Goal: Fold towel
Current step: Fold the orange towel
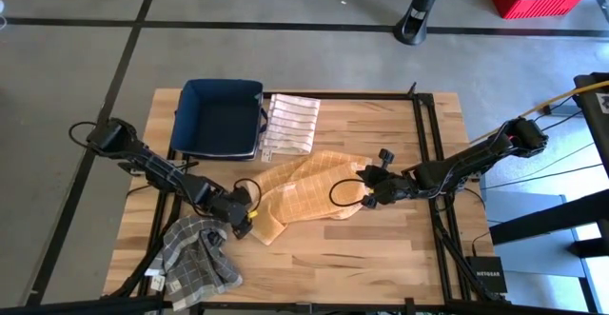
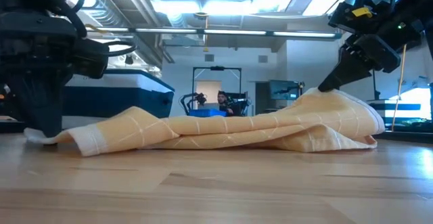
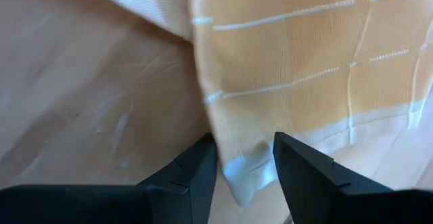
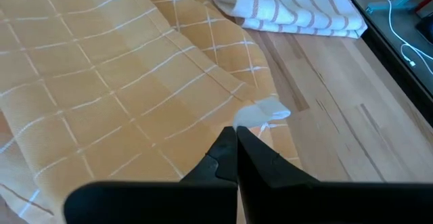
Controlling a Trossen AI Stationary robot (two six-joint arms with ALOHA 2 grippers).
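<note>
Lying crumpled across the middle of the wooden table (image 1: 381,258), the orange towel (image 1: 304,196) had thin white grid lines and a pale hem. Left gripper (image 1: 243,218) sat at the towel's near-left corner, fingers (image 3: 196,176) apart with the hem corner between them, not clamped. Right gripper (image 1: 369,189) was at the towel's right edge, fingers (image 4: 226,160) closed on a pinch of cloth next to a white tag (image 4: 260,114); in the low view that side of the towel was lifted off the table. A striped towel (image 1: 290,125) lay just behind, beside a dark blue bin (image 1: 221,117). A grey checked cloth (image 1: 195,253) sat bunched at the table's front-left.
</note>
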